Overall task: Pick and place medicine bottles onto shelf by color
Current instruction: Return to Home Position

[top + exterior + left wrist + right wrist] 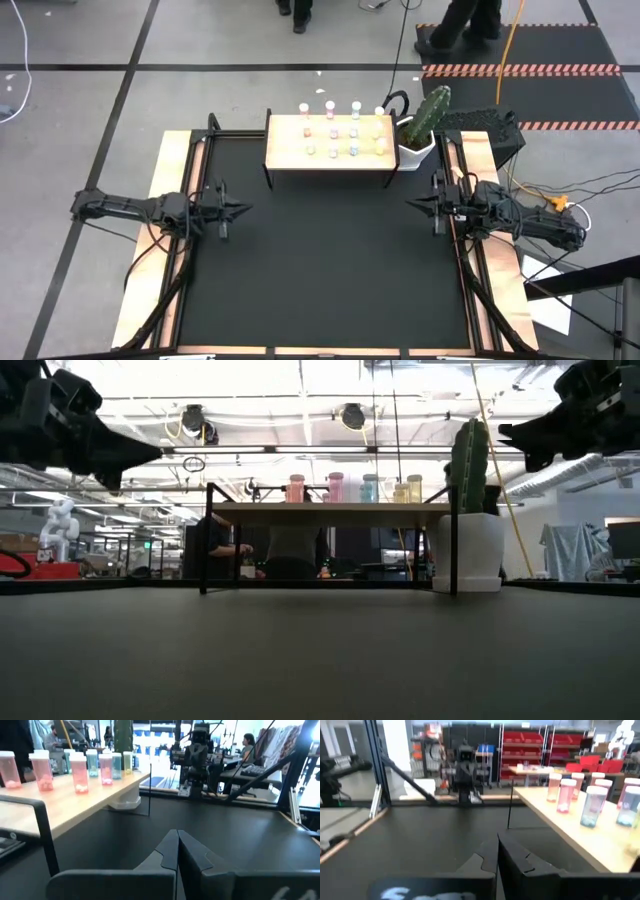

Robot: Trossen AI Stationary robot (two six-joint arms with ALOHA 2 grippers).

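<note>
High view gives me both arms drawn back to opposite sides of the black table, pointing at each other across it and well apart. The left gripper hangs above the mat with nothing in it; in its wrist view its two fingers are pressed together along one seam, clenched on air. The right gripper mirrors it, and its fingers are likewise closed tight and empty. The shelf stands forward of each gripper and off to one side, toward the far edge of the table, between the two tools and touched by neither. All the bottles I can see stand upright on its wooden top in short rows sorted by colour: the pink ones sit at the end nearer the left gripper, the teal ones come next, and the yellowish ones are at the end nearer the right gripper. Just beside that end, by the far edge of the table, a white pot holds a green cactus. In the low view both grippers hang above the level of the shelf top.
</note>
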